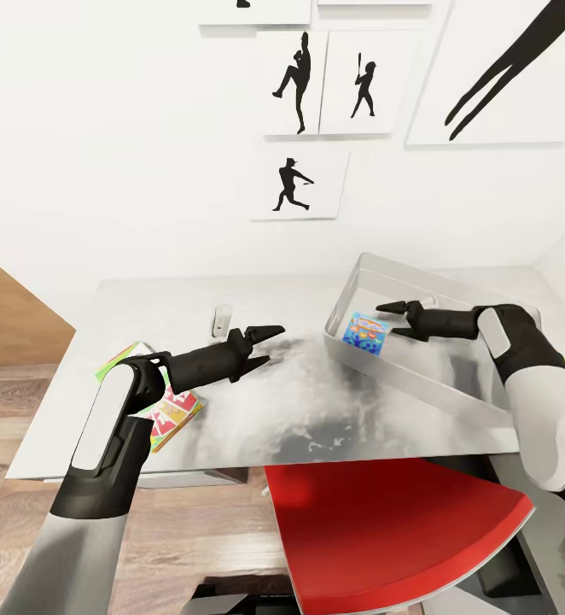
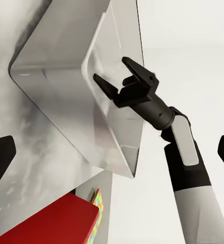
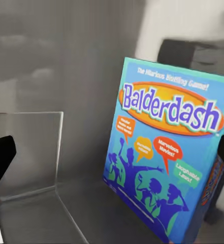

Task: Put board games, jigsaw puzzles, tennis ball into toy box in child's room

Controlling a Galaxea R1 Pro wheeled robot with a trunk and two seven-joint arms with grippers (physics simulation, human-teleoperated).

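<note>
The table (image 1: 317, 410) between your grippers lies open; Balderdash (image 1: 366, 330) occupies the toy box (image 1: 419, 376) near end.

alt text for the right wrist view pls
A blue Balderdash board game stands tilted inside the pale grey toy box, leaning toward a wall. The right gripper's dark fingertips show at both edges, open and empty.
</note>
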